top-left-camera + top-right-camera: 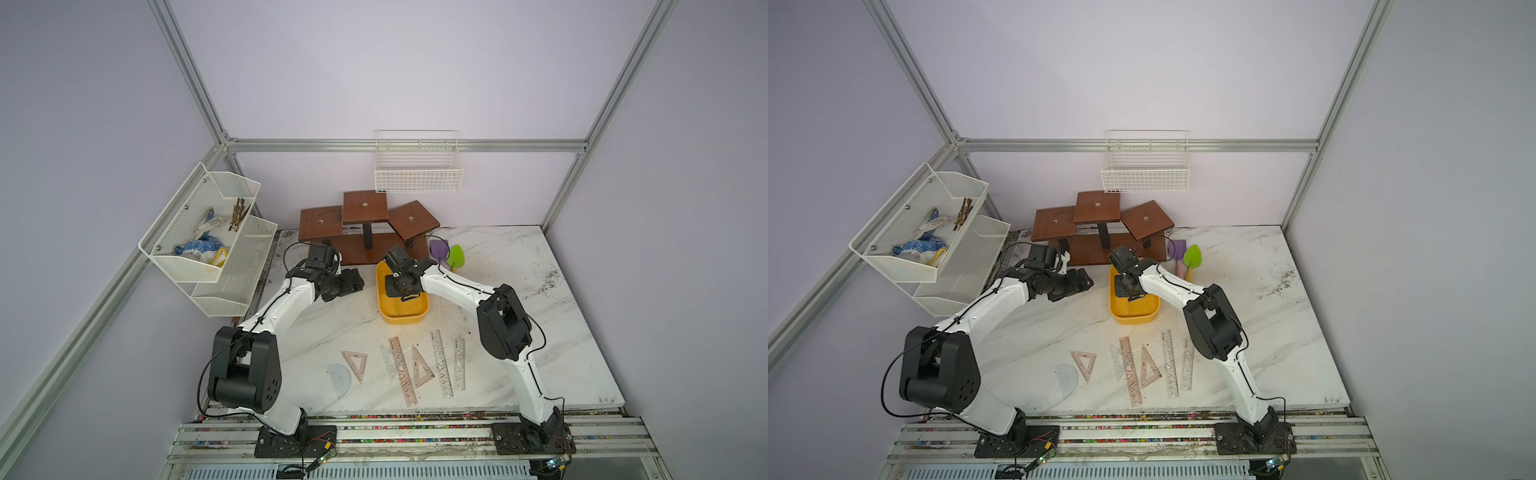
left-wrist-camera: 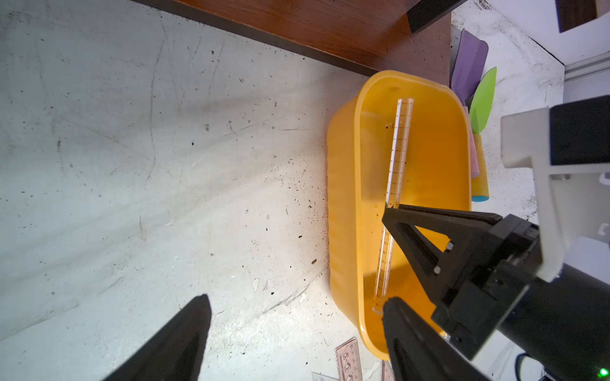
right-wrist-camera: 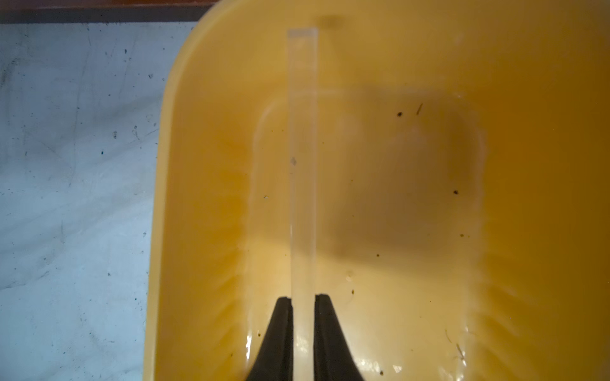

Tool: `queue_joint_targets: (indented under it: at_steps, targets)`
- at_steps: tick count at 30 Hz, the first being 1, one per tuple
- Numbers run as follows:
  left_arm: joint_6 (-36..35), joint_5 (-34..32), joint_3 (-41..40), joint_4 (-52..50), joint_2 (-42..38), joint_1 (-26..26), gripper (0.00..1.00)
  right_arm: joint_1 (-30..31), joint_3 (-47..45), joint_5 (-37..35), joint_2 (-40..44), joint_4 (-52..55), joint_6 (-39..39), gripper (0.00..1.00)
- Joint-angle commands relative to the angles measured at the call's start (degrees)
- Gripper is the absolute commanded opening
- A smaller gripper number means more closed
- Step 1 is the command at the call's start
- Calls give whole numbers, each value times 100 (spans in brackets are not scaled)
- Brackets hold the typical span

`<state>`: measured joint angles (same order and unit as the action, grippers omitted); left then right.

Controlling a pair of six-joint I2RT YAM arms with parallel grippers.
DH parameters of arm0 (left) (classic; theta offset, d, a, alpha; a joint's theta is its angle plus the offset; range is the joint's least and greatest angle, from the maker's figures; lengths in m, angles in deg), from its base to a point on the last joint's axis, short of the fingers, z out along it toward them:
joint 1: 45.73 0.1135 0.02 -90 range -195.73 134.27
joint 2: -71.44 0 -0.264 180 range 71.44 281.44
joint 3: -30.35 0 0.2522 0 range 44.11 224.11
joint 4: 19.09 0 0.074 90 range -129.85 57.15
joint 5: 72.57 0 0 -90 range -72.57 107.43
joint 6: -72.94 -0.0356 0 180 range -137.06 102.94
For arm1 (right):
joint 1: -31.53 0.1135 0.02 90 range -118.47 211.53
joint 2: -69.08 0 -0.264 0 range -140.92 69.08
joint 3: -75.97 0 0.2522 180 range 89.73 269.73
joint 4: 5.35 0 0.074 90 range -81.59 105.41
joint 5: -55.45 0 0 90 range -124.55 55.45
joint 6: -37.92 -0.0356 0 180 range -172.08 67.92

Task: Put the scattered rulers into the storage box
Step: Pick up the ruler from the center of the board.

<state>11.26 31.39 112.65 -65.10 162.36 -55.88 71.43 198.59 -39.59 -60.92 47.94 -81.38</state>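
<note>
**1. L side.** Off the frame hang the white mesh shelves [image 1: 208,249]; not part of the job. The L end effector [image 1: 357,284] sits above bare tabletop [image 1: 332,328] just L of the storage box [image 1: 405,320]. Its jaws are wide w/ nothing between them; the L wrist view shows its fingers [image 2: 185,336] well apart. It is prob. parked there to stay clear of the R arm.

**2. Centre.** The box, a yellow tub, stands in front of the wooden stand [image 1: 353,251]. The R end effector [image 3: 303,298] reaches down into it, jaws narrow, clamped on a clear straightedge [image 3: 302,165] at approx. mid-length. The piece runs lengthwise along the box, far end close to the end wall. Contact w/ the box floor cannot be told. The lengthwise hold makes sense: the box is barely longer than the piece, so any other angle would likely bridge the rim.

**3. R of box.** A purple shovel [image 1: 438,248] and a green shovel [image 1: 456,254] lie beside it. Leave both.

**4. Front row, L to R.** All lie flat on the tabletop, apart from the box:
- bluish protractor [image 1: 338,380]
- pinkish set square [image 1: 355,363]
- clear set square [image 1: 390,357], overlapping the next item
- long pinkish stencil ruler [image 1: 404,374]
- second pinkish set square [image 1: 422,368]
- long clear stencil ruler [image 1: 441,363]
- shorter clear ruler [image 1: 459,363]

Seven pcs are outstanding, so the task is at an early stage.
</note>
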Motion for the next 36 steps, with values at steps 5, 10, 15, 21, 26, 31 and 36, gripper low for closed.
queue_joint_targets:
  at_steps: [5, 10, 15, 21, 26, 31, 36]
  targets:
    - [-45, 91, -87, 140, -57, 48, 86, -8, 315, 33, -435, 37, -6, 9]
    - [-45, 116, -81, 131, -39, 59, 86, -26, 423, 39, -601, 46, 3, 12]
    - [-37, 147, -77, 131, -23, 75, 86, -59, 555, 51, -615, 79, 43, 20]
    - [-10, 183, -81, 129, -21, 72, 86, -120, 637, 16, -453, 98, 122, 31]
    - [57, 211, -145, 131, -95, 70, 86, -173, 717, 117, -53, 183, 255, 31]
    - [126, 214, -350, 57, -378, -16, 86, -125, -458, 724, 1047, -476, 850, 31]
    - [126, 505, -822, -68, -765, -231, 83, 5, -2798, 1690, 2672, -1809, 1128, 31]
